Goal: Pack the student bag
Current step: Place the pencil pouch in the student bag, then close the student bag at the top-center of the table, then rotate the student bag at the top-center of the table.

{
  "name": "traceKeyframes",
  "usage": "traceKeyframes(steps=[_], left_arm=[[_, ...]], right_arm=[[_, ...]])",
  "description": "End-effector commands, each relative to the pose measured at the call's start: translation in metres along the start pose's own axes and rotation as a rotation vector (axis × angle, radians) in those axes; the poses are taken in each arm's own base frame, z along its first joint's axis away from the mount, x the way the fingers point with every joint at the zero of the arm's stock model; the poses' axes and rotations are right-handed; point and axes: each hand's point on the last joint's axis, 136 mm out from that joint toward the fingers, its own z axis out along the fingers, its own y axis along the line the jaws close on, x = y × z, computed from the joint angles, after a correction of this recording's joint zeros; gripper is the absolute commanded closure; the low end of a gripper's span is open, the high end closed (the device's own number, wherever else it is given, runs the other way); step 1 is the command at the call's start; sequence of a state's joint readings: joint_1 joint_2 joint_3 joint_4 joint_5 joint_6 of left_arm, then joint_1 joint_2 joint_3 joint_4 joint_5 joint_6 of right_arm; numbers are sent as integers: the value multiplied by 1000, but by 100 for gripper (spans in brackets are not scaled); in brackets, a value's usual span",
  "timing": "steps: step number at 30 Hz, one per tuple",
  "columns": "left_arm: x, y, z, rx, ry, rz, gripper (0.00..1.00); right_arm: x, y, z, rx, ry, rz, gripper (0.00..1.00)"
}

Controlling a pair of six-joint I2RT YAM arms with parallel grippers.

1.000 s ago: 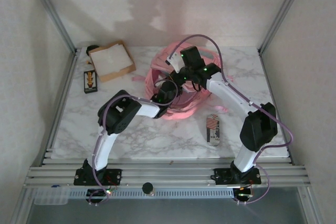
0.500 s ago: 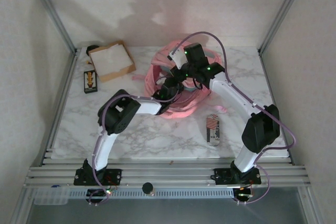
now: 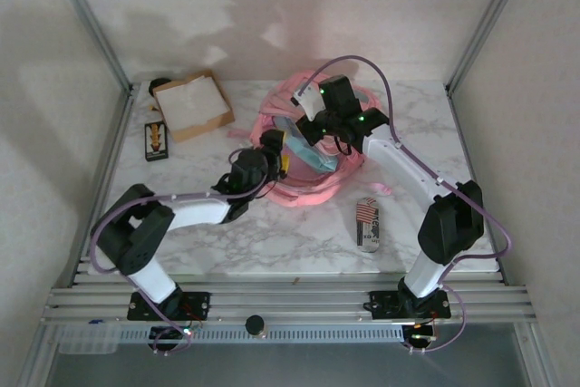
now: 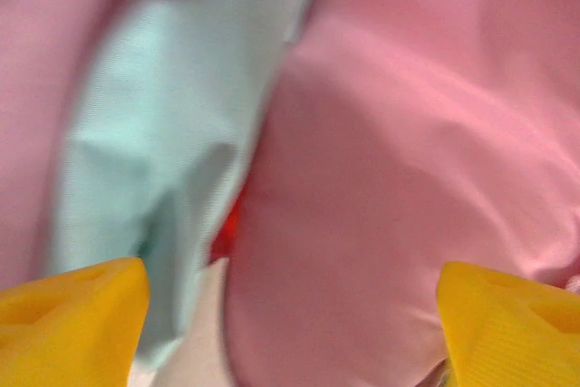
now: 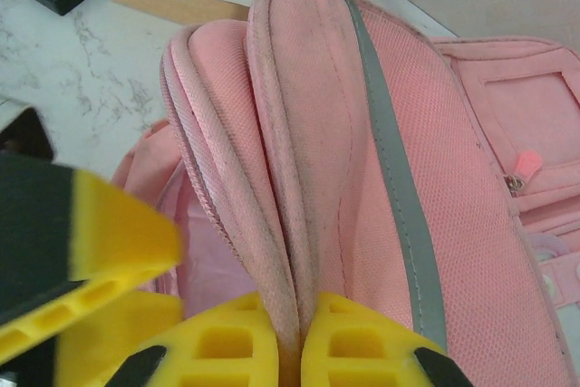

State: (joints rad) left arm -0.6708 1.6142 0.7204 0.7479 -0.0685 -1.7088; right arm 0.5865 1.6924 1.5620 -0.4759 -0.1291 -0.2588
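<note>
The pink student bag [image 3: 313, 185] lies at the table's back middle, its opening held up. My right gripper [image 3: 305, 122] is shut on the bag's top edge; in the right wrist view its yellow fingers [image 5: 349, 342] pinch the folded pink rim [image 5: 299, 133]. A light-blue pencil pouch [image 3: 306, 149] sticks out of the opening. My left gripper [image 3: 275, 153] is at the bag's left side, open, its yellow fingertips wide apart [image 4: 290, 333] with pink fabric [image 4: 408, 160] and the pouch [image 4: 172, 115] just ahead. One left fingertip [image 5: 100, 233] shows beside the rim.
A shallow brown cardboard box [image 3: 190, 104] sits at the back left, with a small black box [image 3: 156, 140] in front of it. A flag-patterned item [image 3: 367, 222] lies right of centre near the right arm. Pink straps [image 3: 243, 136] trail left of the bag.
The left arm has drawn back to the left and lowered its elbow. The light-blue pouch now shows in the bag's opening. The right gripper keeps its hold on the rim.
</note>
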Motion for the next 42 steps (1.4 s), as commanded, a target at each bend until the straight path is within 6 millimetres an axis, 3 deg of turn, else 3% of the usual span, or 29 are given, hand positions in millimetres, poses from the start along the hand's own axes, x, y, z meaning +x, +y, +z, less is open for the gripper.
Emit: traceKeyframes(steps=[1, 5, 7, 10, 13, 15, 18, 20, 22, 29, 32, 38, 42], left_arm=[[-15, 7, -23, -69, -26, 71, 21], [-8, 6, -31, -131, 38, 174, 34], [-11, 12, -37, -185, 42, 238, 31], [-32, 36, -48, -303, 25, 296, 22], [-48, 35, -50, -362, 3, 388, 18], [-52, 21, -42, -361, -3, 491, 20], [-78, -11, -35, -392, -110, 773, 18], [-102, -6, -26, -472, -108, 828, 17], [-114, 13, -15, -514, -38, 760, 16], [-119, 39, 37, -627, 86, 852, 10], [-106, 42, 52, -539, 164, 848, 26], [-117, 57, 39, -581, 115, 818, 97], [-118, 61, 8, -542, 57, 745, 100]], right_arm=[[-24, 4, -9, -20, -103, -5, 100], [-20, 7, -7, -38, -92, 4, 100], [-16, 7, -7, -37, -75, 8, 100], [-10, 1, -9, 6, -63, 11, 100], [-11, -1, -14, 21, -77, 12, 100], [-15, -1, -16, 23, -85, 1, 100], [-17, -6, -19, 43, -83, -21, 100], [-15, -9, -19, 60, -68, -30, 100], [-13, -8, -18, 54, -59, -27, 100], [-3, -5, -8, 39, -49, -4, 100], [2, -10, -1, 61, -49, -1, 100], [4, -20, 18, 88, -49, -8, 100], [-3, -21, 36, 67, -58, -39, 100]])
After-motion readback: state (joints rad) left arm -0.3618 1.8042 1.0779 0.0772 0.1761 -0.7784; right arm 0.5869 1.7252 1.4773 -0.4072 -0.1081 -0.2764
